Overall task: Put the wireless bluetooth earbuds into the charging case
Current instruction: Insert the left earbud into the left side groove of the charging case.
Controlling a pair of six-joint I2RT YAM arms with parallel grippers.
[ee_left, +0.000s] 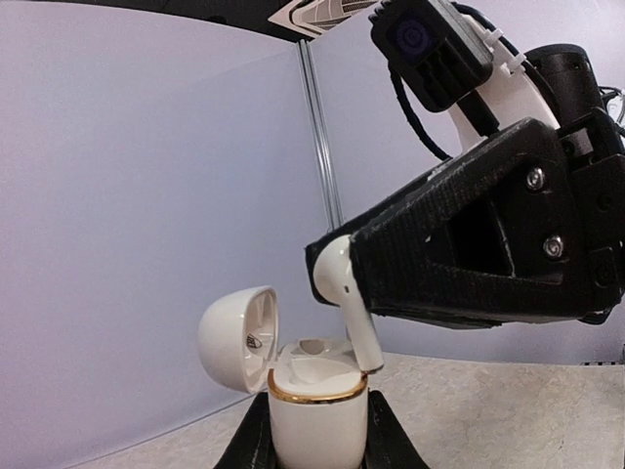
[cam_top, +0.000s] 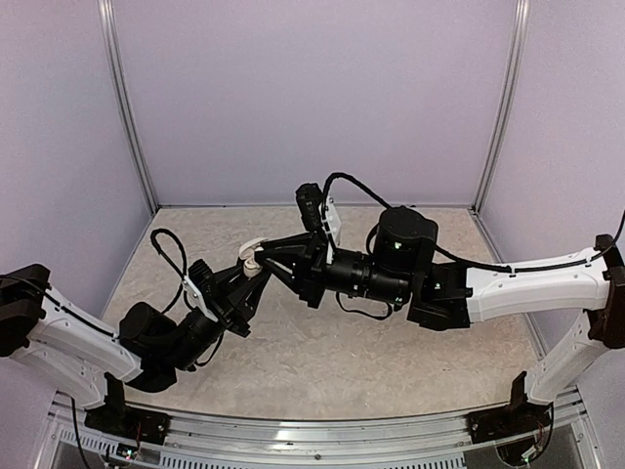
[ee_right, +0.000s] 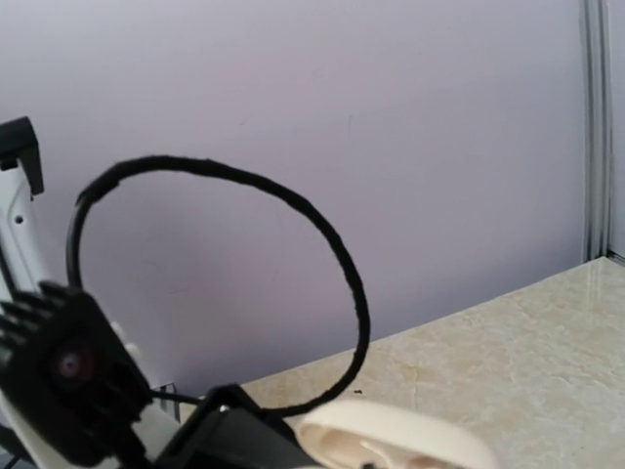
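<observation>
The charging case [ee_left: 317, 425] is white with a gold rim and stands upright between my left gripper's [ee_left: 317, 451] fingers, which are shut on it. Its lid [ee_left: 237, 337] is swung open to the left. One earbud [ee_left: 354, 313] shows; it is white with a stem. My right gripper [ee_left: 339, 278] is shut on its head from the right, and the stem tip touches the case's top at the right side. From the top view the two grippers [cam_top: 244, 278] [cam_top: 271, 258] meet above the table's middle at the case [cam_top: 252, 250]. The open lid [ee_right: 391, 435] shows at the bottom of the right wrist view.
A black cable loop [ee_right: 293, 195] of the left arm arches across the right wrist view. Purple walls enclose the marbled table [cam_top: 322, 352] on three sides. The right arm's wrist camera [ee_left: 430, 44] hangs above the case.
</observation>
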